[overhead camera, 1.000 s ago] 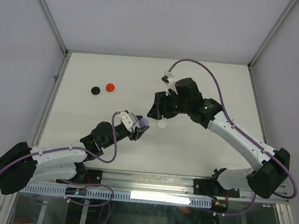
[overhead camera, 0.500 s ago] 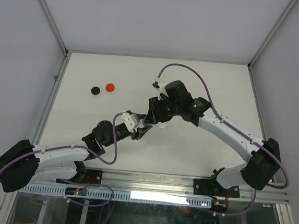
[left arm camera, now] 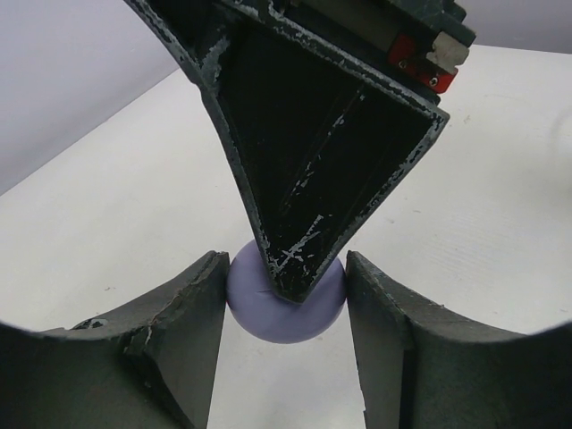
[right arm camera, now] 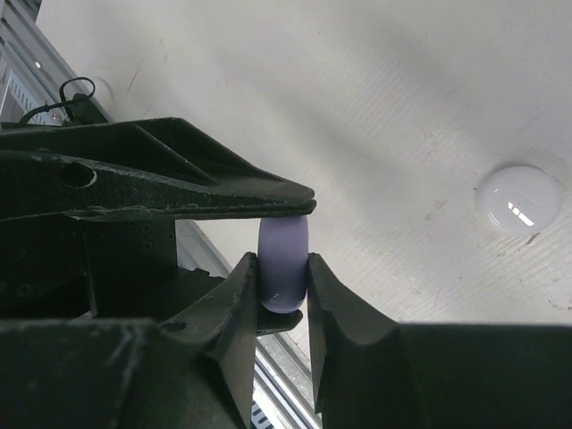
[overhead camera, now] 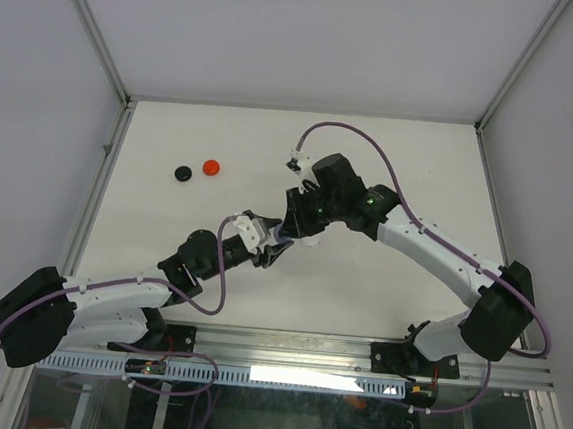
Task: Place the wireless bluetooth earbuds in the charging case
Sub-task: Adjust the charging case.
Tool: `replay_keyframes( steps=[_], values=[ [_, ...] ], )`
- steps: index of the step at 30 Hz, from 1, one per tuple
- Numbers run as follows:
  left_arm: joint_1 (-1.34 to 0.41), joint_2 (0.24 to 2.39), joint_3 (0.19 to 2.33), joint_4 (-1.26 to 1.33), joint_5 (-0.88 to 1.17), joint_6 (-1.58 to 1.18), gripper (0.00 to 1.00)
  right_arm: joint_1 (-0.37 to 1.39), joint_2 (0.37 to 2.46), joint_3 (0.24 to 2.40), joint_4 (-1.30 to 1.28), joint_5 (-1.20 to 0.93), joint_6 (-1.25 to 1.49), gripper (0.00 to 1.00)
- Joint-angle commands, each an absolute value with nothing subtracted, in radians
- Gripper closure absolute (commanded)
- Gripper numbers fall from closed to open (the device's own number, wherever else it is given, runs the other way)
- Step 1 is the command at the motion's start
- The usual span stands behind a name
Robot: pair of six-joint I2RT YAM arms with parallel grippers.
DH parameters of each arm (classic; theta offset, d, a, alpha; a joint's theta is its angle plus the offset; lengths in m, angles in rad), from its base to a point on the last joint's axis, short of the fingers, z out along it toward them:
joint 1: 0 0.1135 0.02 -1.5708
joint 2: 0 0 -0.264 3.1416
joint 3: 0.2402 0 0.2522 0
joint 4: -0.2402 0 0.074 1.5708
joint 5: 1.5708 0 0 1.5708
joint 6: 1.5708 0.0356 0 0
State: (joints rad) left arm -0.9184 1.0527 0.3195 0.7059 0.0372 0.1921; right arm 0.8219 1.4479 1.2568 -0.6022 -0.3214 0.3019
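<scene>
1. My left gripper point(left arm camera: 284, 288) is letting go of the lilac charging case point(left arm camera: 268, 311), with one finger still at each rounded side.
2. My right gripper point(right arm camera: 284, 273) is closed narrow on the same case. It pinches the two flat faces, and its fingers cross over my left ones.
3. A white round piece point(right arm camera: 517, 198) lies on the table point(right arm camera: 357, 107), to the right of my right fingertips and apart from them.
</scene>
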Motion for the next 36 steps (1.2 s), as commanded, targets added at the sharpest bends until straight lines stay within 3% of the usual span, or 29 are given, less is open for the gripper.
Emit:
replay_keyframes(
  steps=[1,10,15,25,36],
  values=[
    [-0.935,1.020,0.357,0.715,0.088,0.200,0.45,0.828,1.416,1.319,-0.604,-0.338,0.240,0.92],
    [-0.933,0.882,0.333,0.585,0.144,0.111,0.28,0.821,1.379,1.368,-0.712,-0.417,0.052,0.99],
    [-0.929,0.816,0.313,0.565,0.192,0.048,0.24,0.820,1.347,1.370,-0.744,-0.501,-0.056,1.00],
    [-0.849,0.815,0.333,0.561,0.427,-0.062,0.28,0.821,1.272,1.372,-0.784,-0.622,-0.220,1.00],
    [-0.724,0.925,0.378,0.688,0.707,-0.231,0.40,0.828,1.307,1.404,-0.831,-0.707,-0.331,1.00]
  ],
)
